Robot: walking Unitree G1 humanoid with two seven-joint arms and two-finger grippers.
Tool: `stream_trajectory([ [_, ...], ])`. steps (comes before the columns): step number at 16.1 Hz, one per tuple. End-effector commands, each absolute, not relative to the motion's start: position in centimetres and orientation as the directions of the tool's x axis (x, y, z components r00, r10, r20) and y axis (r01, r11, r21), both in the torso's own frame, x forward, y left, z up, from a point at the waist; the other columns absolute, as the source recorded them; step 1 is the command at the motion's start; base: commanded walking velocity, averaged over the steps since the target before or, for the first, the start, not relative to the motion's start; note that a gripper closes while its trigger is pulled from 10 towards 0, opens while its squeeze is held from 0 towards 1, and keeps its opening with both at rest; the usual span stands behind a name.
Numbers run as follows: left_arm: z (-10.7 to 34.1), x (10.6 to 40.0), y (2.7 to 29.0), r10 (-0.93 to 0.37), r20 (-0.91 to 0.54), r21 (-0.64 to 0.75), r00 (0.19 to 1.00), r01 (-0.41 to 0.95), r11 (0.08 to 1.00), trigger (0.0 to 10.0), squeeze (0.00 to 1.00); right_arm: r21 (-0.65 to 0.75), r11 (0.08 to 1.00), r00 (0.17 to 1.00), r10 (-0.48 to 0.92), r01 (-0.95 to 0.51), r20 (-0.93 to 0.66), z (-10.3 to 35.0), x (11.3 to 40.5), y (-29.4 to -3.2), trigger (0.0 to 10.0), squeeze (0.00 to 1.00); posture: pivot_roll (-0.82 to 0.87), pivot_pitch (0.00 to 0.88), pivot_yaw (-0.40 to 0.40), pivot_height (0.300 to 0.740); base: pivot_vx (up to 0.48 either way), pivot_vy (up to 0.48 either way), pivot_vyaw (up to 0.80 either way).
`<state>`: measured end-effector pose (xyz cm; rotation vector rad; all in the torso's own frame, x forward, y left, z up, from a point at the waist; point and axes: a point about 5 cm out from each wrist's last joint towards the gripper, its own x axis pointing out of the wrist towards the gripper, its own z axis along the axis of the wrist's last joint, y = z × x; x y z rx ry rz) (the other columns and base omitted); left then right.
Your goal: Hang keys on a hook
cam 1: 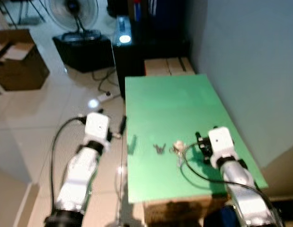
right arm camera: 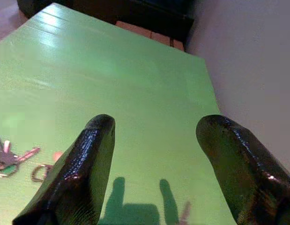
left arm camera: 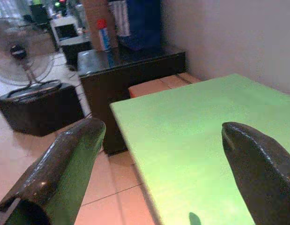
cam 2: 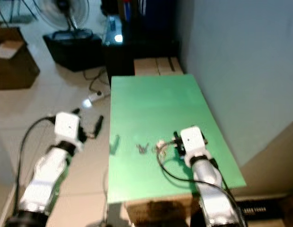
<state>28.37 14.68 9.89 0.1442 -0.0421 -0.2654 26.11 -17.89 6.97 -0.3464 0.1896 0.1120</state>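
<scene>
keys (cam 1: 159,148) just beside r fingers (right arm camera: 84,159)

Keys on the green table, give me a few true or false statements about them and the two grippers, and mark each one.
1. The keys lie flat on the green table. True.
2. The right gripper is shut on the keys. False: its jaws are open and empty, with the keys lying off to one side on the table.
3. The left gripper is open, at the table's left edge. True.
4. A fan stands on the floor beyond the table. True.
5. The keys already hang on a hook. False: they rest on the table, and I cannot make out a hook.
</scene>
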Motion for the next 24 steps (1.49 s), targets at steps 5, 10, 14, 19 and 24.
stream_trajectory([
  [5,10.1,28.8,15.0,-0.303,0.013,0.176,0.953,0.296,0.939,10.0,0.00,-0.294,0.928,0.935,0.125,-0.228,-0.331,5.1,26.2,-17.3,10.0,0.00,-0.08,0.059,0.037,0.740,0.000,0.000,0.00],
  [10,8.9,28.2,13.2,-0.514,-0.086,0.288,0.853,0.515,0.807,10.0,0.00,-0.298,0.896,0.879,0.176,-0.329,-0.443,2.7,26.8,-16.3,10.0,0.00,-0.07,0.088,0.040,0.740,0.000,0.000,0.00],
  [14,8.6,27.3,13.3,-0.584,-0.133,0.291,0.800,0.595,0.749,10.0,0.00,-0.285,0.855,0.822,0.243,-0.432,-0.516,1.4,28.2,-13.8,10.0,0.00,-0.05,0.091,0.039,0.740,0.000,0.000,0.00],
  [19,9.0,27.9,13.5,-0.561,-0.118,0.286,0.819,0.569,0.771,10.0,0.00,-0.234,0.846,0.794,0.306,-0.480,-0.525,2.5,30.6,-11.5,10.0,1.00,-0.05,0.076,0.038,0.740,0.000,0.000,0.00],
  [24,9.6,27.8,13.8,-0.563,-0.104,0.269,0.820,0.568,0.778,10.0,0.00,-0.231,0.840,0.727,0.250,-0.492,-0.640,2.1,31.4,-11.1,10.0,1.00,-0.03,0.079,0.027,0.740,0.000,0.000,0.00],
])
